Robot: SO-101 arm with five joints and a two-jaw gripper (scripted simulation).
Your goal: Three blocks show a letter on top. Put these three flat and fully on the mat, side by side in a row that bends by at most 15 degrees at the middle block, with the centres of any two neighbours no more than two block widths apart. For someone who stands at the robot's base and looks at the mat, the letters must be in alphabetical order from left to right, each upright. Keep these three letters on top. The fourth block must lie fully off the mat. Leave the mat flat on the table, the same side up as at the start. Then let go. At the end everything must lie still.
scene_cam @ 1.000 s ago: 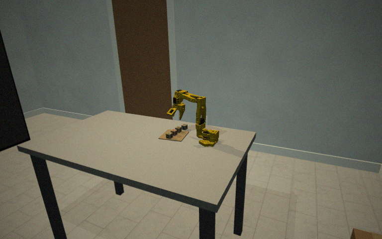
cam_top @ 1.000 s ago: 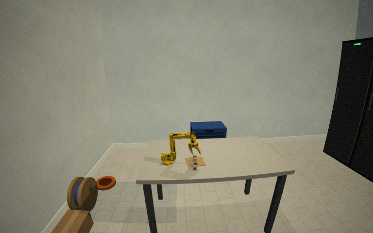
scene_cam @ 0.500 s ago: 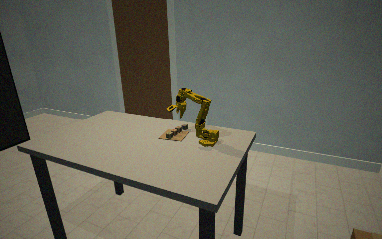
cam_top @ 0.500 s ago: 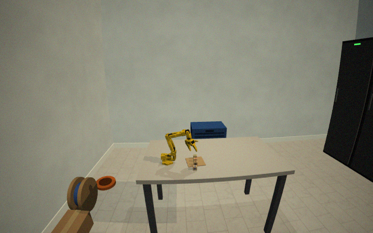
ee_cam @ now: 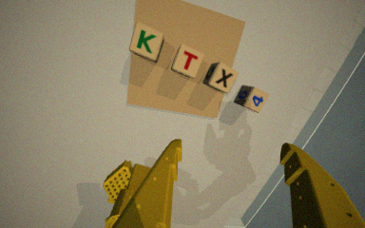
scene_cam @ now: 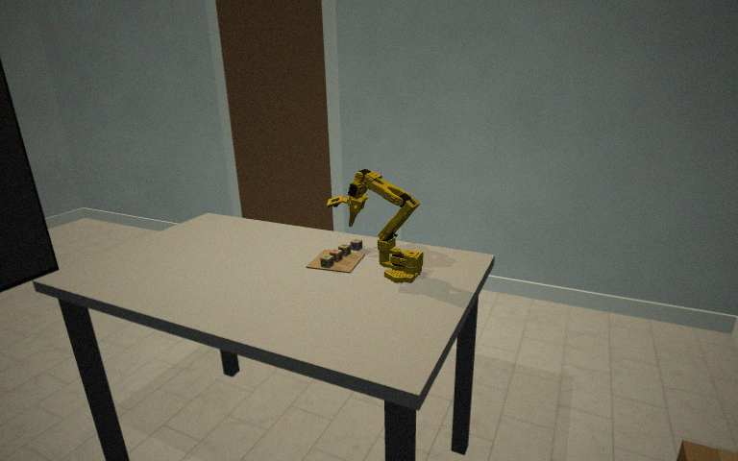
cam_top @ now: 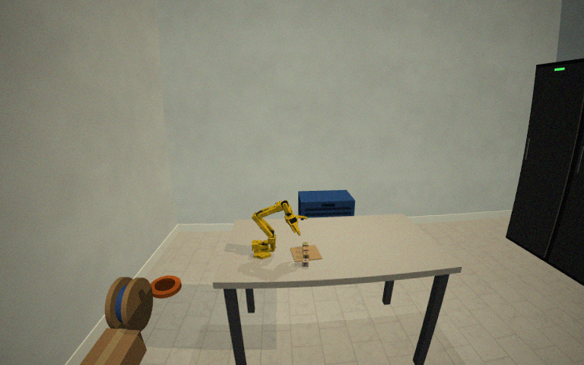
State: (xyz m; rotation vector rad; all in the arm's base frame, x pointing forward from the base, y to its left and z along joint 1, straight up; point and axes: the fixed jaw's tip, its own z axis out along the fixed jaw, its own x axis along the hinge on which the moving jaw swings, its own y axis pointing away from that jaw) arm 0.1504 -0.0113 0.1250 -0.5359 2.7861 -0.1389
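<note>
Wooden blocks made up the whole job, and we found all four in a slanting line: the K block (ee_cam: 144,42), the T block (ee_cam: 188,61) and the X block (ee_cam: 220,77) on the tan mat (ee_cam: 157,90), with the X block close to the mat's edge, so we could not tell whether it sat fully on. The fourth block (ee_cam: 252,99), marked with a 4, lay just beyond that edge on the bare worktop (ee_cam: 57,119). In the exterior view the mat sat beside the arm's base, toward the worktop's far edge and right of its middle. Our hand (ee_cam: 228,157) hung well above the row, its jaws partly apart with nothing between them. Judging from the wrist view, the letters read K, T, X in order and the row looked nearly straight, so we took the task for almost finished, pending that doubtful edge. We judged the blocks light, stiff and hard-faced, unlikely to deform or break, but smooth enough to slide or twist under an off-centre push. Had the X block needed a nudge, we would have gripped it across two opposite side faces, low and centred, keeping the letter face up and staying off the T block just beside it. The thin mat looked likely to shift if a block dragged across it.
</note>
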